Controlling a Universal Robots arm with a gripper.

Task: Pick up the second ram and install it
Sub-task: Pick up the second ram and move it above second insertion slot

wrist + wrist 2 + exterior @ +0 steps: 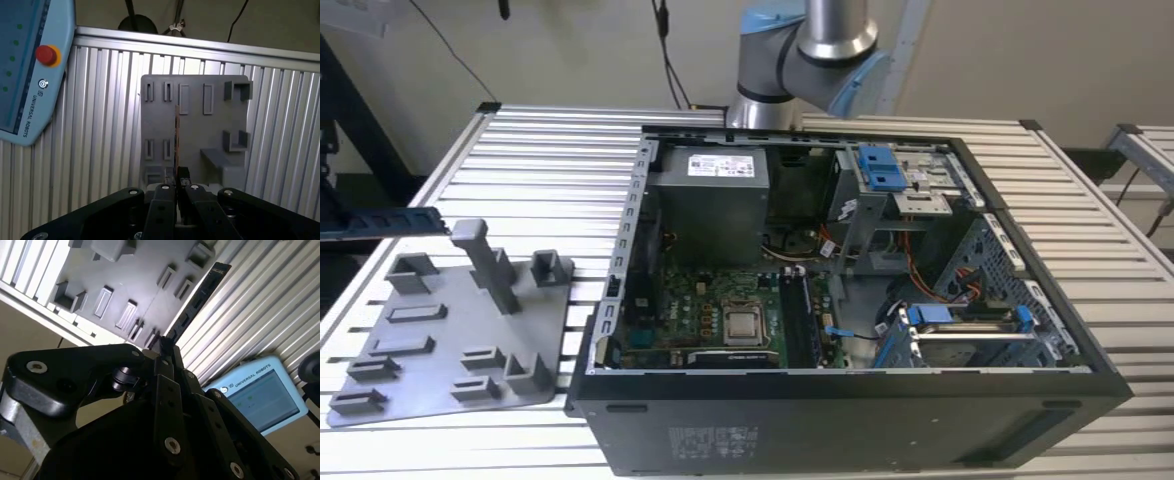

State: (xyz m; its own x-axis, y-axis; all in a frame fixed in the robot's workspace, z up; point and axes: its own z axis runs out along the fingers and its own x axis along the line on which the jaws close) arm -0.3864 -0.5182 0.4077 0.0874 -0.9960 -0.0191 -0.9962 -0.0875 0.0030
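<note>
So my gripper (165,347) (179,176) is pinched tight around the middle of the ram (196,302) (176,135), jaws squeezed flat against it with no gap I can see. In the second wrist view the stick runs out long and dark from my grip. Its far end is over the slats of the table (250,315), just past the edge of the tray (130,275). In the first wrist view I get it edge-on, a thin line against the tray (200,130), so chips and label are impossible to make out there. Can't tell if the ram touches the tray or hangs clear of it, and my own black linkage hides the held part. The pendant (25,75) is near the tray, partly cut off by the frame. In the exterior view the tray (440,350) sits to the exterior view's left of the open case (854,400), and my arm (821,50) is cut off at the top edge. The slots beside the silver chip (744,325) on the board (680,300) are too dark to read.
</note>
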